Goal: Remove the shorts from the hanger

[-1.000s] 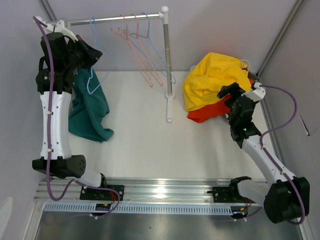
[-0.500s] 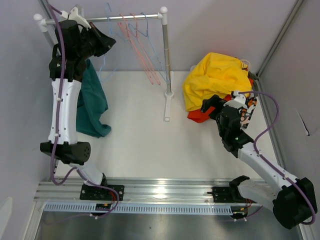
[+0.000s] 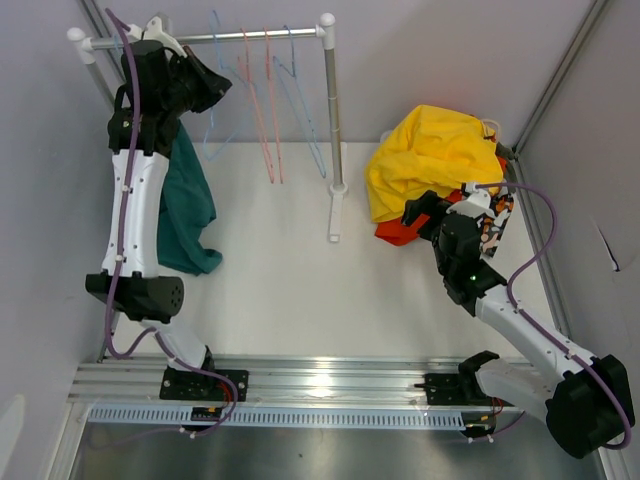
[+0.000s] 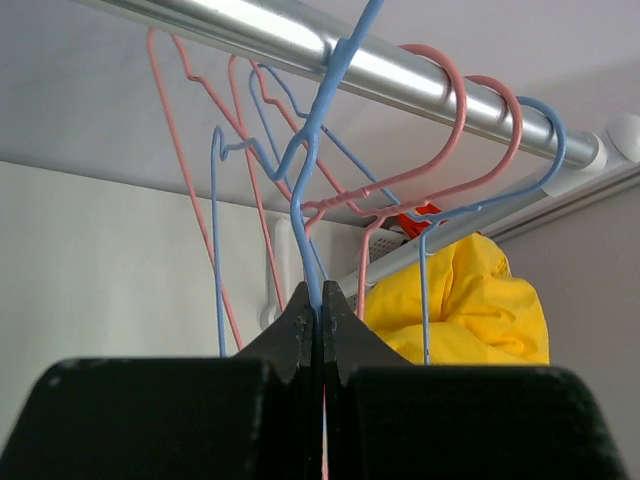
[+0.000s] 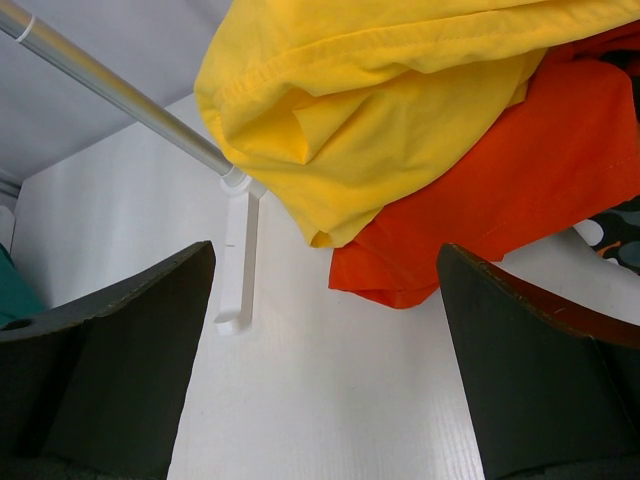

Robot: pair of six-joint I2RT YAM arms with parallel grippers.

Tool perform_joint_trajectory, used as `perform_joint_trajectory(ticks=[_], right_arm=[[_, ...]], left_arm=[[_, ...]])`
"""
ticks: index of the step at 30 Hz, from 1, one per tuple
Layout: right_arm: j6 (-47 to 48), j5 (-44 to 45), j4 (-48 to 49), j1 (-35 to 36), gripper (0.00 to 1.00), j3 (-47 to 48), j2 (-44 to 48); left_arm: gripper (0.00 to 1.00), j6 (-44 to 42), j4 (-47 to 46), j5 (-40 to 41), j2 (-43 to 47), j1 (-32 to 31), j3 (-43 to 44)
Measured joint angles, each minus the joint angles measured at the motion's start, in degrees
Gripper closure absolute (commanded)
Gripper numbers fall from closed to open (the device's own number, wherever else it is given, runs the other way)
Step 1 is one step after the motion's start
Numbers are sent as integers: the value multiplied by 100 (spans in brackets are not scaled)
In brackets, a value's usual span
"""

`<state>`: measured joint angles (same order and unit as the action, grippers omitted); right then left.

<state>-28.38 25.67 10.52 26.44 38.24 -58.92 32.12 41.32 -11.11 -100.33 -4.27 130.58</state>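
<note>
My left gripper is up at the rail and shut on the wire of a blue hanger, whose hook sits over the rail; its jaws pinch the wire. The teal shorts droop below the left arm down to the table. They no longer hang from that hanger. The yellow shorts lie piled on the red-orange shorts at the right. My right gripper is open and empty beside that pile. A patterned edge shows. The olive shorts are hidden.
Pink hangers and blue hangers hang bare on the rail. The rack's white post and foot stand mid-table, left of the pile. Grey walls close in on both sides.
My left arm moved right along the rail with the hanger, leaving the teal shorts behind. The bare hangers swung. My right gripper drew back left and nearer from the pile.
</note>
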Motion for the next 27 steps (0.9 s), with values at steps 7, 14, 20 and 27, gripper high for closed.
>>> perform_joint_trajectory(ticks=[7,14,20,27], right_arm=[[-2,-2,-4,13,1,-105,2],[-7,-2,-7,131,0,-116,44],[-7,31,-37,304,1,-116,155],[-4,96,-190,400,0,-149,409]], left_arm=[[84,-15,-70,26,240,-52,-761],[34,-240,157,184,839,-125,-918],[19,-442,343,450,1311,-125,-708],[19,-831,649,935,1641,105,-605]])
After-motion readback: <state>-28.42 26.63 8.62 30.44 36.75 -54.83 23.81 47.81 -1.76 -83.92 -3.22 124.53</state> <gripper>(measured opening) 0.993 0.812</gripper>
